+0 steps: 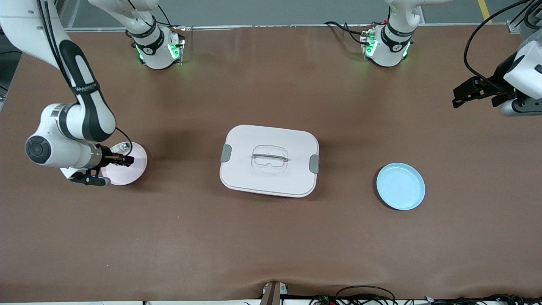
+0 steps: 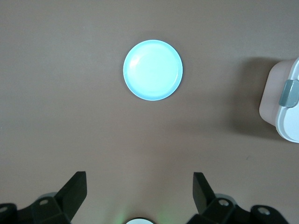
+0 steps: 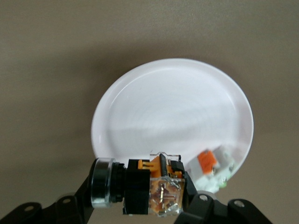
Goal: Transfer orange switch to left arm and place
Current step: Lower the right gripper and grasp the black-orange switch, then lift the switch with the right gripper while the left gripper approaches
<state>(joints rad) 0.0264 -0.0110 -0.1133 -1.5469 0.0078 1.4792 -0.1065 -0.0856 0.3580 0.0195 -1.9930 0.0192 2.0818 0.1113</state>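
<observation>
**Orange switch gripped above the pink plate**

Brown matting covers the table (image 1: pixel 271 237). The white box (image 1: pixel 269 160) sits mid-table, lid on, grey latches at both ends, recessed handle in the lid.

Right arm: the right gripper (image 1: pixel 123 160) is low over the pale pink plate (image 1: pixel 136 171), toward the right arm's end of the table. Its fingers are clamped on the orange switch (image 3: pixel 147 189). In the right wrist view the switch lies sideways between the fingers, its round cap at one end, black collar next, orange and clear body parts at the other. It is held just above the plate (image 3: pixel 173 116), not resting on it as far as I can tell.

On that plate, near the rim, lies a small white piece with an orange face (image 3: pixel 212 163), apart from the held switch.

Left arm: the left gripper (image 1: pixel 474 91) hangs high over bare table at the left arm's end, waiting. The left wrist view shows its fingers (image 2: pixel 74 191) spread wide apart with nothing between them.

A light blue plate (image 1: pixel 400 186) rests between the box and the left arm's end; it holds nothing. A corner of the box (image 2: pixel 285 100) shows in the left wrist view, well apart from the blue plate (image 2: pixel 153 70).
</observation>
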